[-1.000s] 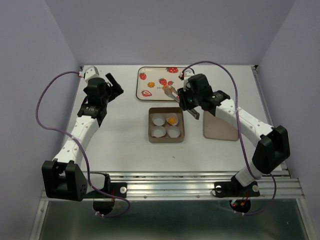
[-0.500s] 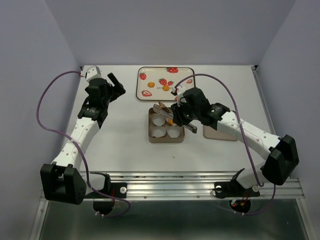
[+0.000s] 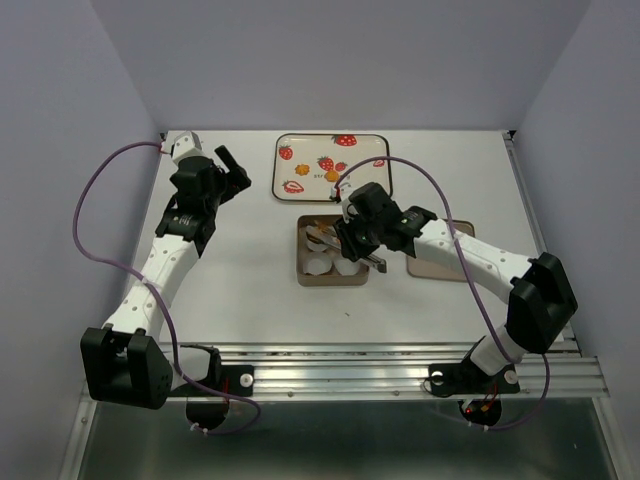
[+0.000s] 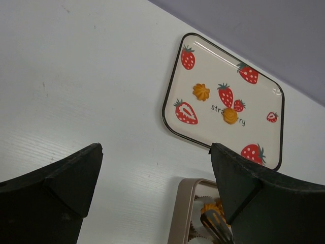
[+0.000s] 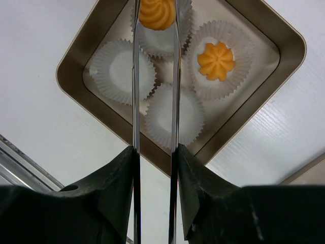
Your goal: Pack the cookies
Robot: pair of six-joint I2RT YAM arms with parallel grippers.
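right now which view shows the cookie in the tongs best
The right wrist view: the cookie sits large and sharp between the tongs. The left wrist view catches only an orange sliver; the top view barely shows it.

Only one piece of writing can be made out: small dark lettering (image 4: 219,108) printed on the strawberry-patterned tray (image 4: 216,68), right of centre in the left wrist view. "stra" is read at its start and "rry" at its end. The letters between are covered by an orange cookie (image 4: 230,116) lying on the line. In the top view the same lettering is seen at the upper middle of the frame — too small there to be read. In the right wrist view nothing legible is found.
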